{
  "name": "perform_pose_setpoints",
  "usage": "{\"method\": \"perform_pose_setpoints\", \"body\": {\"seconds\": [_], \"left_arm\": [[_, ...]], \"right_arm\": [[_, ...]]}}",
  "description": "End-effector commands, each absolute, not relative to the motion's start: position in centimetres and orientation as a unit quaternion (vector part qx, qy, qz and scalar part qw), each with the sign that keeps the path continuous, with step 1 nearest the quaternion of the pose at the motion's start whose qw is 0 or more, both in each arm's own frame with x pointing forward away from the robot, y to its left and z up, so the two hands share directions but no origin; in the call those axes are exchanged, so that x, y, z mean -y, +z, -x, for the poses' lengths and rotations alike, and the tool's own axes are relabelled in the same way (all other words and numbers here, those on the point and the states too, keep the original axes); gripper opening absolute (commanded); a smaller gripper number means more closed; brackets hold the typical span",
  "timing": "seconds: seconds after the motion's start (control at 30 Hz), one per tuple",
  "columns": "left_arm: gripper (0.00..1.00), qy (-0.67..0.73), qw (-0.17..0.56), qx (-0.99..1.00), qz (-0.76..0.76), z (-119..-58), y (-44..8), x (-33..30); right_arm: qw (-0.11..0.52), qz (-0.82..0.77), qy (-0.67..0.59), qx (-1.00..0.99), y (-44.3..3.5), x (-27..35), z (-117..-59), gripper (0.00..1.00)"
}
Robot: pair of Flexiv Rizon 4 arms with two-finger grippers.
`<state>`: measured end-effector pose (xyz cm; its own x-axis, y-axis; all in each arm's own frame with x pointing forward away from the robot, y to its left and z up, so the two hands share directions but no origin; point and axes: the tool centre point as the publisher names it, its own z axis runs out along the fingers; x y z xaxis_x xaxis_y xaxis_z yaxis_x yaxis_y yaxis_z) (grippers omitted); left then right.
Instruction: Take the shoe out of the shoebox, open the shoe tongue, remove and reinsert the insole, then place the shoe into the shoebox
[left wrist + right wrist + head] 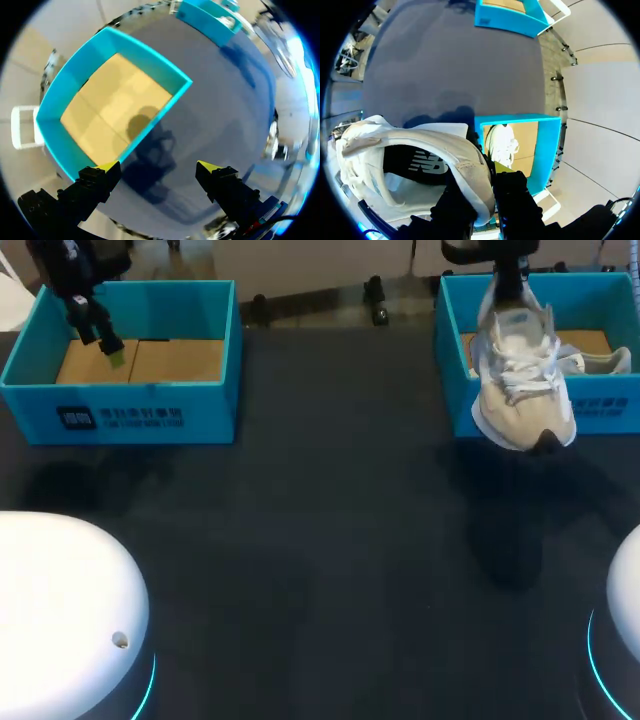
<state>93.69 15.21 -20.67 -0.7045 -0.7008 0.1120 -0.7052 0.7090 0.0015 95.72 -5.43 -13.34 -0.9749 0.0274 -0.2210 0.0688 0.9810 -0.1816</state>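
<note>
- L box (212,410): cardboard floor only; L gripper (157,175) above, fingers apart.
- R box (600,412): 2nd shoe (603,362) inside.
- R gripper (487,172) clamped on white shoe (522,380) at heel collar; long axis lies nearly level, toe towards the robot.

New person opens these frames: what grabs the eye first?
The white shoe is held by its heel in the right gripper, over the front wall of the right blue box, where a second shoe lies. Next comes the left gripper, open and empty above the left blue box, which shows only its cardboard floor.
</note>
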Motion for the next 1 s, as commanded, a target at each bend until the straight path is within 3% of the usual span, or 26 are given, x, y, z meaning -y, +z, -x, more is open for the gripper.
{"method": "perform_pose_setpoints", "body": {"seconds": [0.03,0.23,0.5,1.0], "left_arm": [[1.0,0.003,0.054,0.893,-0.447,-93.9,-20.5,-14.9],[1.0,-0.015,0.049,0.842,-0.537,-94.6,-21.4,-14.5],[1.0,0.009,0.026,0.774,-0.632,-95.7,-21.3,-17.6],[1.0,0.014,-0.004,0.735,-0.678,-95.3,-19.6,-21.7]], "right_arm": [[0.11,-0.024,-0.094,-0.989,-13.2,5.5,-95.5,0.0],[0.106,-0.027,-0.094,-0.99,-13.6,5.2,-95.9,0.0],[0.139,-0.022,-0.113,-0.984,-11.3,8.6,-101.1,0.0],[0.136,-0.001,-0.115,-0.984,-9.7,14.1,-109.4,0.0]]}}
